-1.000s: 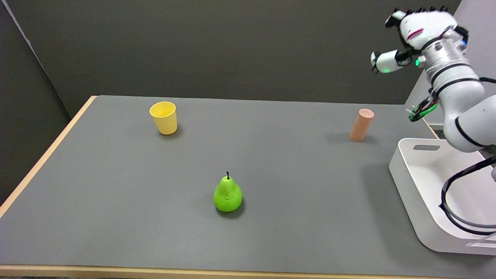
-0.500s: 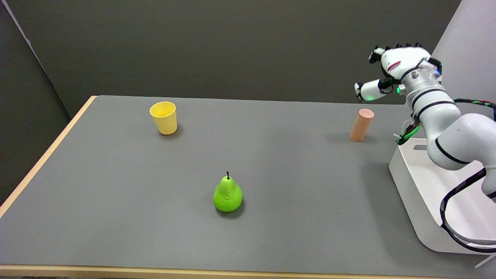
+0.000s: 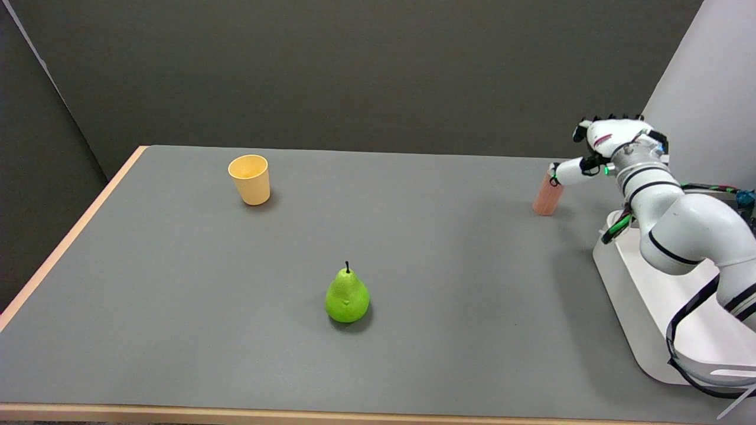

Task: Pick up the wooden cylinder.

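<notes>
We read this as the approach step, grasp not yet made. The right hand (image 3: 605, 147) hangs spread, holding nothing, one finger tip (image 3: 558, 173) at the top of the wooden cylinder (image 3: 544, 198), which stands upright on the table (image 3: 413, 236) just below and left of the hand. Contact unclear. Next we need the fingers set around the cylinder's sides, then closed.
</notes>
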